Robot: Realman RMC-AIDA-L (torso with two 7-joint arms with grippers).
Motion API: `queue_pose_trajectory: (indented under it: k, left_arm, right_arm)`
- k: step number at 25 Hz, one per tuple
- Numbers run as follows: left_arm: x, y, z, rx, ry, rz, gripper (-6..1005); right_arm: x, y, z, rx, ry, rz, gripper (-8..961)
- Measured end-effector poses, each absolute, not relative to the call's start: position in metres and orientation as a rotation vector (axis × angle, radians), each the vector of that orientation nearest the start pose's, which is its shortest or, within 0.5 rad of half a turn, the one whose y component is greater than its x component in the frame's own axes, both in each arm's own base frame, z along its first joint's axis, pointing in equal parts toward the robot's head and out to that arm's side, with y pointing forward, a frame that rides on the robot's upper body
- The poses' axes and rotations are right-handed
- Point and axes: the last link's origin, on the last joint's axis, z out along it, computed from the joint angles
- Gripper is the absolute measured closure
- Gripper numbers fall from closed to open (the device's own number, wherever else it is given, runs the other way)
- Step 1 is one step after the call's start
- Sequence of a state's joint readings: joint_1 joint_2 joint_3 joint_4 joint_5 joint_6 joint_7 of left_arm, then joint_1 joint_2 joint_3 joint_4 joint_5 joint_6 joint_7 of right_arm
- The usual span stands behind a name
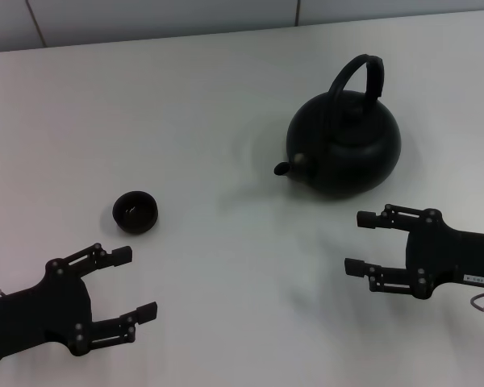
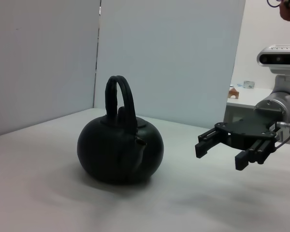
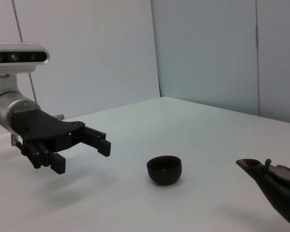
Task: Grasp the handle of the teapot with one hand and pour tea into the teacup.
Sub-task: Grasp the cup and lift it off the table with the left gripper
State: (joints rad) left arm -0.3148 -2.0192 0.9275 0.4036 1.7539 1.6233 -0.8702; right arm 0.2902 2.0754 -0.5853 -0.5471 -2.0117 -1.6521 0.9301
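The black teapot [image 1: 344, 145] stands on the white table at the right rear, its arched handle [image 1: 358, 74] upright and its short spout [image 1: 284, 168] pointing left. The left wrist view shows the same teapot [image 2: 120, 149] and handle [image 2: 120, 94]. The small black teacup [image 1: 135, 211] sits to the left of the pot; it also shows as a teacup [image 3: 164, 169] in the right wrist view. My right gripper [image 1: 360, 242] is open, in front of the teapot and apart from it. My left gripper [image 1: 135, 284] is open, just in front of the cup, holding nothing.
The white table [image 1: 226, 97] ends at a pale wall at the back. In the right wrist view the spout tip [image 3: 249, 165] shows at the edge.
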Motion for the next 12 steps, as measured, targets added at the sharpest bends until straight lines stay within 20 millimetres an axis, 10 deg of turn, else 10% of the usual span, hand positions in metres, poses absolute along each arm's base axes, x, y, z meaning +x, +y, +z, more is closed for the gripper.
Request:
queue_pose_trajectory:
  k: [12]
  left_arm:
    - [-0.3129, 0.2395, -0.0292, -2.762, -0.371, -0.801, 145]
  right_arm:
    - [0.3311, 0.2411, -0.0066, -2.640, 0.442, 0.703, 214]
